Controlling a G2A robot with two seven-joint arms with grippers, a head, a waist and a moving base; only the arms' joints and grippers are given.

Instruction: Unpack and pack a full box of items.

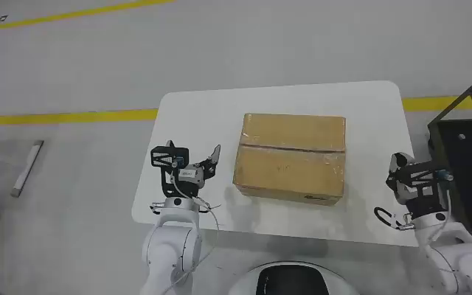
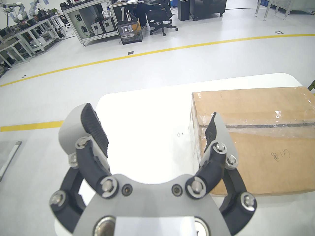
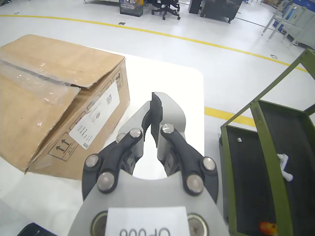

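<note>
Stage in hand: opening, not yet begun. The cardboard box [image 1: 290, 157] sat on the table [image 1: 192, 110] with its flaps down and tape along the seam. One flap edge stood slightly raised at the end facing the right gripper [image 3: 153, 106].

That gripper's fingers were closed together on nothing, with the box off to one side of them.

The left gripper [image 2: 151, 111] was spread wide and empty. The box end was near one fingertip, apart from it.

Judged next: work a finger under a flap edge and lift.

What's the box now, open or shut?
Shut: the box has both top flaps lying down, meeting at a seam under clear tape.
</note>
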